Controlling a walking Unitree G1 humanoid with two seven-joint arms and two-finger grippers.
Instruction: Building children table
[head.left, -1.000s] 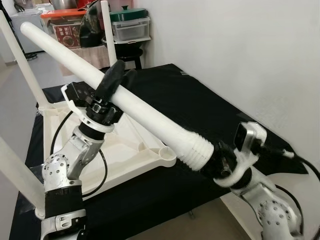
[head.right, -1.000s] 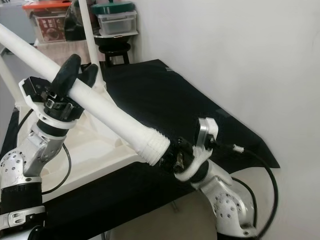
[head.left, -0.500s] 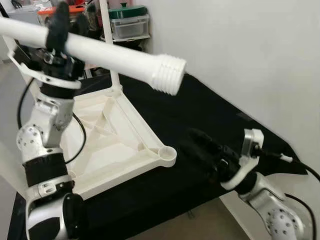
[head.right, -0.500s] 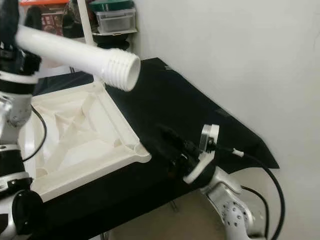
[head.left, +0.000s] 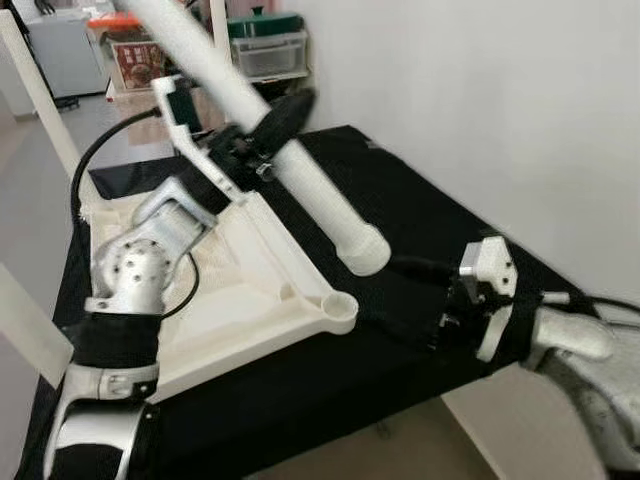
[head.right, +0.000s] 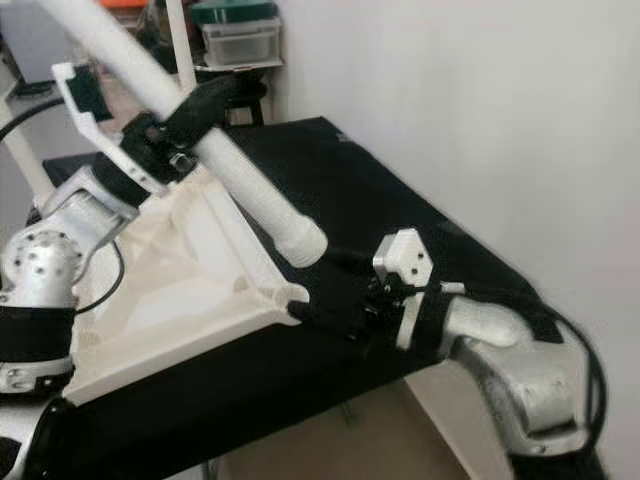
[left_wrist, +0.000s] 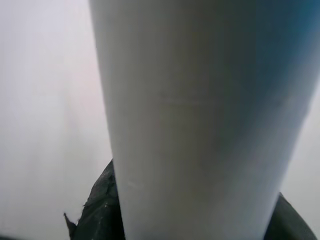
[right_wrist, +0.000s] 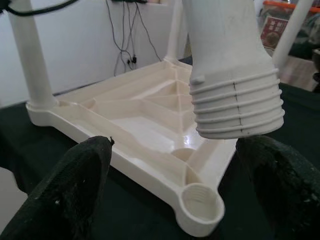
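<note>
The white children's table top (head.left: 235, 275) lies upside down on a black cloth. Its near corner has an open threaded socket (head.left: 341, 309). My left gripper (head.left: 283, 115) is shut on a long white leg (head.left: 310, 190). The leg slants down, and its threaded end (head.left: 365, 255) hovers a little above and beside the socket. My right gripper (head.left: 405, 295) is raised above the cloth just right of that corner, open and holding nothing. In the right wrist view the threaded end (right_wrist: 235, 105) hangs over the socket (right_wrist: 202, 212), between the wide-apart fingers (right_wrist: 75, 195).
Three more white legs (head.left: 35, 85) stand upright in the other corners of the top. The black cloth (head.left: 420, 215) reaches a white wall on the right and drops off at the front edge. Storage boxes (head.left: 262, 50) and a dark stool stand behind.
A second ago my right gripper held the leg's threaded end, then let go. The left arm lifted the leg level and has now swung it down toward the near corner socket.
</note>
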